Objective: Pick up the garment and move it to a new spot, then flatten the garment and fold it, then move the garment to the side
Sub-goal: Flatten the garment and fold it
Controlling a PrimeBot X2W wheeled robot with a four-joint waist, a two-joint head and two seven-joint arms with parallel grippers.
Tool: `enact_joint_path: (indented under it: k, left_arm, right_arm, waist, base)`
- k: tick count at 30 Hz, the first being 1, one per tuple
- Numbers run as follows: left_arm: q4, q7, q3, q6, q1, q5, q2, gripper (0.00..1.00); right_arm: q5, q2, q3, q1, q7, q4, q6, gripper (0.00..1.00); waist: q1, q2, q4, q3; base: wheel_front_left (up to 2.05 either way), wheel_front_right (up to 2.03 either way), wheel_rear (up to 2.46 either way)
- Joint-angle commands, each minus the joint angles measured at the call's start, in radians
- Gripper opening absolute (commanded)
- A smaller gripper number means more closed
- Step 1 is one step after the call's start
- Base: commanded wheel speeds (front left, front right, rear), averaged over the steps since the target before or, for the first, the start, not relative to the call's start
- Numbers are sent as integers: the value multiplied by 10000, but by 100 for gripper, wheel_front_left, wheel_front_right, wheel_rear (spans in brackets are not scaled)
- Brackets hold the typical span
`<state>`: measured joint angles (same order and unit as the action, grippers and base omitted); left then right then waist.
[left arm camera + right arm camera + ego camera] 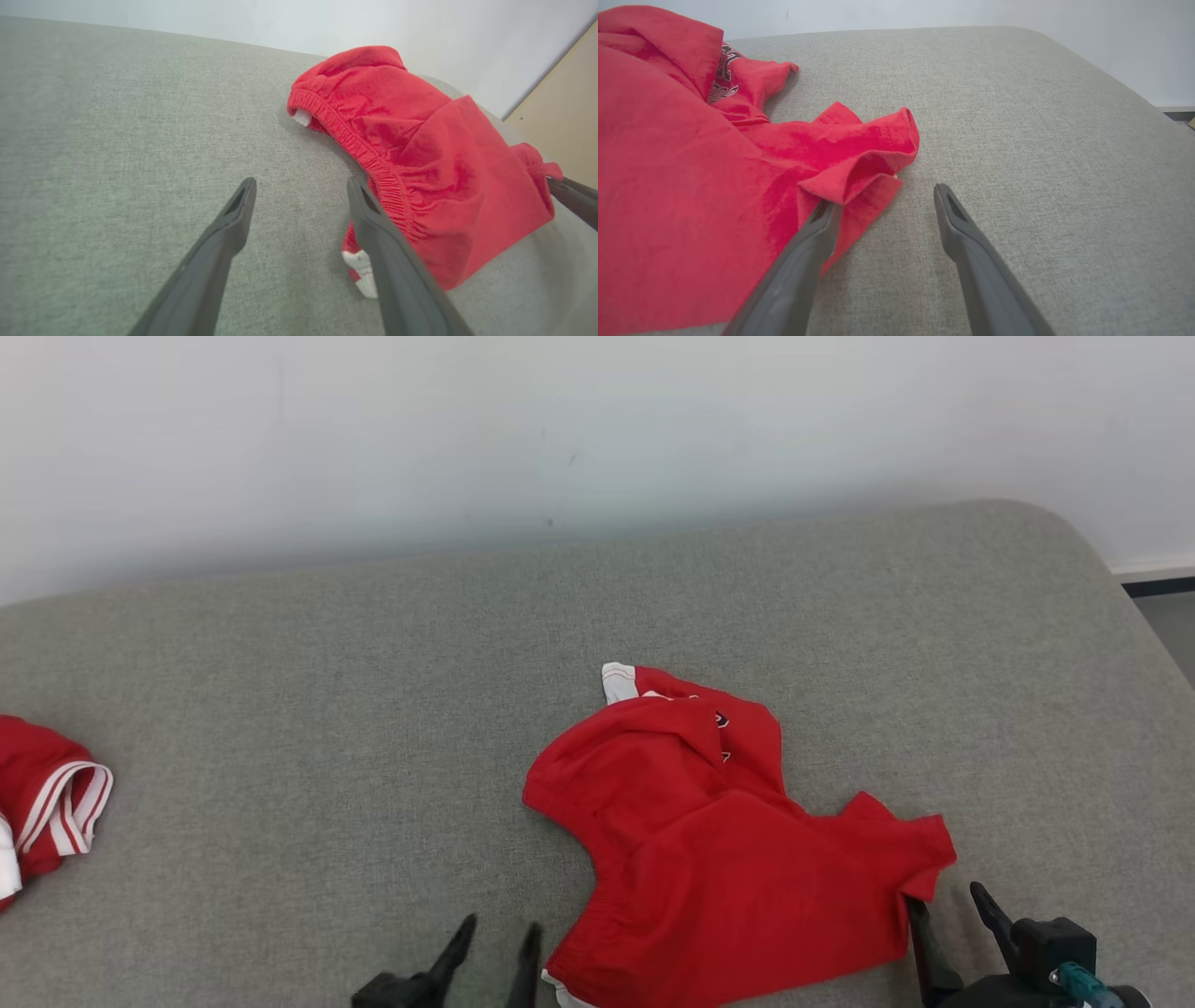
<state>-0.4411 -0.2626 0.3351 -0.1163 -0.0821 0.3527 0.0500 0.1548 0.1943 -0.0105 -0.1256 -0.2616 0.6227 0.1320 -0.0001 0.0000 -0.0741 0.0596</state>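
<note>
A red garment (719,840) with white trim lies crumpled on the grey padded surface (373,663), right of centre and near the front edge. My left gripper (499,933) stands open just left of its elastic waistband (373,163), nothing between its fingers. My right gripper (948,905) is open at the garment's right corner; its left finger (817,233) touches a loose red fold (859,163), and the gap between the fingers holds only bare surface. The garment (691,186) shows dark lettering in the right wrist view.
A second red piece with white stripes (47,803) lies at the far left edge. A pale wall (597,429) runs behind the surface, whose rounded right corner (1074,551) drops to the floor.
</note>
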Motion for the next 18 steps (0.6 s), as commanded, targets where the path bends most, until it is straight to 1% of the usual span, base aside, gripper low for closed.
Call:
enact_joint_path:
  k: [1, 5, 6, 12, 16, 17, 18]
  left_arm:
    - [-14, -35, 270, -82, -324, 179, 11, 100]
    - [-530, -35, 1169, -160, -940, 728, 11, 100]
    - [-530, -35, 1169, -160, -940, 728, 11, 100]
    - [-1815, -35, 2661, -130, -1768, 1979, 17, 100]
    - [-2598, -33, 2947, -126, -2274, 2335, 136, 100]
    - [-2665, -33, 2972, -126, -2351, 2346, 113, 98]
    - [-2711, -33, 3009, -126, -2403, 2363, 115, 50]
  right_arm:
    - [-116, -75, 33, -167, -43, -104, -23, 100]
    - [-137, -186, 106, -244, -42, -208, -23, 100]
    - [-137, -186, 106, -244, -42, -208, -23, 100]
    - [-95, -254, 286, -453, -32, -288, -23, 100]
    - [-123, -292, 246, -505, -32, -380, -23, 100]
    - [-142, -308, 227, -509, -31, -403, -23, 100]
    - [-140, -305, 209, -514, -31, -425, -23, 100]
  waist:
    - [1, 0, -75, 177]
    - [1, 0, -199, 376]
    - [1, 0, -199, 376]
    - [1, 0, -424, 623]
    - [1, 0, -464, 734]
    - [1, 0, -457, 756]
    - [1, 0, -444, 782]
  base:
    - [0, 0, 0]
    - [0, 0, 0]
    - [0, 0, 0]
    - [0, 0, 0]
    - [0, 0, 0]
    - [0, 0, 0]
    - [0, 0, 0]
